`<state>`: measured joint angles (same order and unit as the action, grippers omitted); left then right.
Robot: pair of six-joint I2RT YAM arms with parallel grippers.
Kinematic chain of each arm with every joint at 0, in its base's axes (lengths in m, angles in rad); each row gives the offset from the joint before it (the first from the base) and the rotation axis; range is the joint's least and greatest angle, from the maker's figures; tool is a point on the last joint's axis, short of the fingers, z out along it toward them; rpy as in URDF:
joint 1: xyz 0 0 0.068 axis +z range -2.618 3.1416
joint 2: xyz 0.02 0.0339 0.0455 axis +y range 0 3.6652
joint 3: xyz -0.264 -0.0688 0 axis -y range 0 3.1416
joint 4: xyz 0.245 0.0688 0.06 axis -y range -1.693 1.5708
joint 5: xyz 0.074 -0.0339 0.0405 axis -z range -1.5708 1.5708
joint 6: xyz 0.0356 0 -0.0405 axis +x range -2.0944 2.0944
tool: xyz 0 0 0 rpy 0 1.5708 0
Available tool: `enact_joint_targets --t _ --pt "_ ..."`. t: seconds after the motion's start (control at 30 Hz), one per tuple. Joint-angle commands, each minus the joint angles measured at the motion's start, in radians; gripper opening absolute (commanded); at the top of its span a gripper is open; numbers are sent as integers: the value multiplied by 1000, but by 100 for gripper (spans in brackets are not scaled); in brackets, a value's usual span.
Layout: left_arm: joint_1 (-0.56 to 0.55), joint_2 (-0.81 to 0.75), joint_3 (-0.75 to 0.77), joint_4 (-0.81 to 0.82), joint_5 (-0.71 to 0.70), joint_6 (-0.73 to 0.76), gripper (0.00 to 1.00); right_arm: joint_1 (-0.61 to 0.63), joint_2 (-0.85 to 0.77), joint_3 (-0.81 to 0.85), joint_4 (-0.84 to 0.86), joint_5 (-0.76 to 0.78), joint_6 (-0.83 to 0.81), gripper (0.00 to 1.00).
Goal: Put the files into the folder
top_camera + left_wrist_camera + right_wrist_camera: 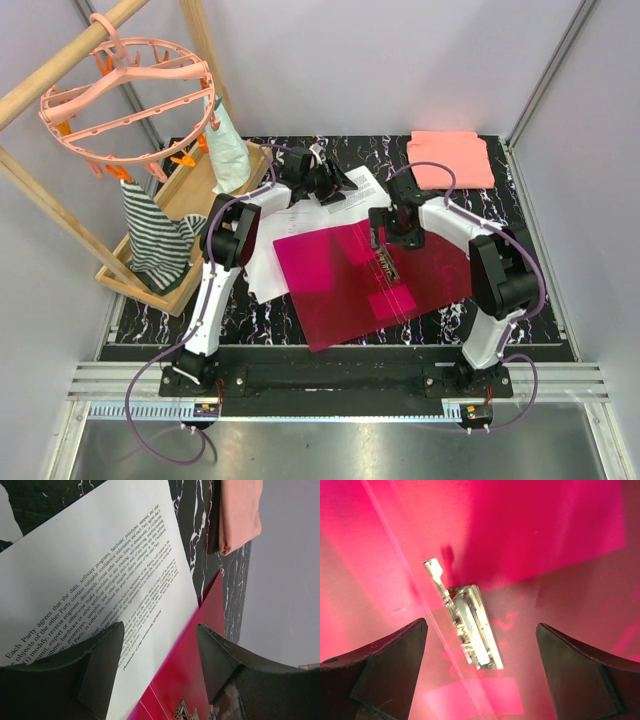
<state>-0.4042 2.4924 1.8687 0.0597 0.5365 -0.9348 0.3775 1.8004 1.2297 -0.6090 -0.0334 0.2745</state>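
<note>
The files (268, 262) lie partly hidden behind the left arm (228, 240) in the top view, their print too small to read there. Whether they run under the folder (345, 285) cannot be told. From the left wrist, the page's finest lines blur (the larger text reads clearly). The top edge cuts off the salmon cloth (241, 510), and the bottom edge cuts off the metal clip (182, 712).
</note>
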Motion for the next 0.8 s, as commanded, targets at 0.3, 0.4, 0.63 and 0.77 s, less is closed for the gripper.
enact_joint_targets --t 0.3,0.4,0.63,0.77 --pt "2 31 -5 -57 14 80 66 93 177 136 -190 390 -3 90" --pt "2 31 -9 -51 16 79 66 72 133 79 -221 464 60 94" --pt "4 37 -3 -49 22 76 66 -86 -39 -108 -189 412 124 96" --pt "4 46 20 -58 23 90 66 -88 -133 -115 -175 321 112 100"
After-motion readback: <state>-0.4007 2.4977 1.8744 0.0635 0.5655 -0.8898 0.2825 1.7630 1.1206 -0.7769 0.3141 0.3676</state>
